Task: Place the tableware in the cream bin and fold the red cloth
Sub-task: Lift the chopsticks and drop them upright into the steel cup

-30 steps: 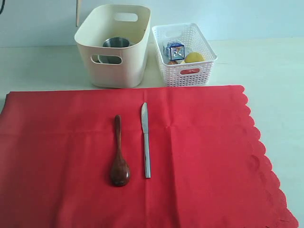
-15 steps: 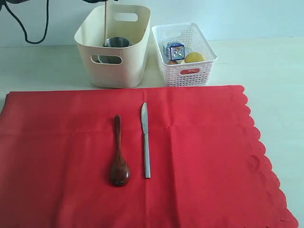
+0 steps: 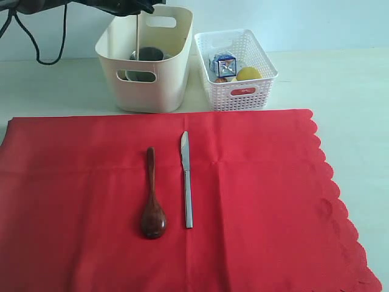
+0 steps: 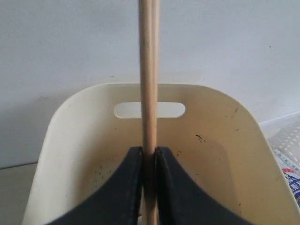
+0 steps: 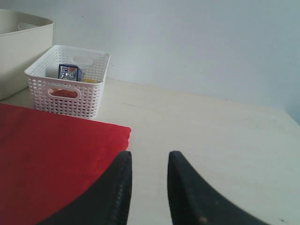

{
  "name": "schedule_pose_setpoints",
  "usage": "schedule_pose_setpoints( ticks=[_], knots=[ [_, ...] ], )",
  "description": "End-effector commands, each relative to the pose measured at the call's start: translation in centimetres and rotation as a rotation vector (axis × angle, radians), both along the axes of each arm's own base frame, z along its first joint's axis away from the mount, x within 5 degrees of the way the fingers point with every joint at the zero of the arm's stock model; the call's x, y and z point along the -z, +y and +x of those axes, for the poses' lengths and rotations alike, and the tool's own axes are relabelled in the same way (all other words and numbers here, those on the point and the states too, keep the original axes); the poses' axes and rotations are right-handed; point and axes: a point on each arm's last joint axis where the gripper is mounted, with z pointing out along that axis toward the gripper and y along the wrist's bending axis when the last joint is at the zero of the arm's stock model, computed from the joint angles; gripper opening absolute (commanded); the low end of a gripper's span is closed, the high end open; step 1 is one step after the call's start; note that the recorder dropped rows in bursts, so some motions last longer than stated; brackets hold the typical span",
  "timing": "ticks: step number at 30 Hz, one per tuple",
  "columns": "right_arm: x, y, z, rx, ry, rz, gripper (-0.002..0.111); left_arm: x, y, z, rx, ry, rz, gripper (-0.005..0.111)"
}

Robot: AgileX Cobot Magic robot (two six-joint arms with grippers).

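**Colleague:** What moved in the last second?

**Me:** My left gripper (image 3: pixel 137 9) has carried the pair of light wooden chopsticks (image 3: pixel 137 36) from outside the large cream plastic bin (image 3: pixel 146 91), which stands by the far edge of the surface (image 3: pixel 340 79). They now hang upright inside it, tips down by the steel cup (image 3: pixel 149 55).

**Colleague:** Released?

**Me:** No, the jaws are closed on the sticks. I judge letting go comes next.

**Colleague:** What remains?

**Me:** The dark wooden spoon (image 3: pixel 152 207) and metal knife (image 3: pixel 187 182) lie side by side, not touching, on the bright red cloth (image 3: pixel 255 194). It is spread flat and unfolded toward the near edge. My right gripper (image 5: pixel 149 164) waits empty, jaws parted.
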Motion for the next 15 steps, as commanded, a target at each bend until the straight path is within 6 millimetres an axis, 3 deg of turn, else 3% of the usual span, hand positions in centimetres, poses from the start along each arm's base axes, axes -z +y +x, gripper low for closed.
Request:
schedule_pose_setpoints(
  ticks=[1,5,15],
  knots=[
    [0.1,0.0,0.0,0.005,-0.004,-0.004,0.027,-0.5,0.1,0.0,-0.005,-0.012,-0.009,0.034],
    [0.1,0.0,0.0,0.005,-0.004,-0.004,0.027,-1.9,0.2,-0.2,-0.005,-0.037,-0.018,0.047],
    [0.1,0.0,0.0,0.005,-0.005,-0.002,0.027,-8.3,1.1,-2.5,0.013,-0.102,0.011,0.048]
  ],
)
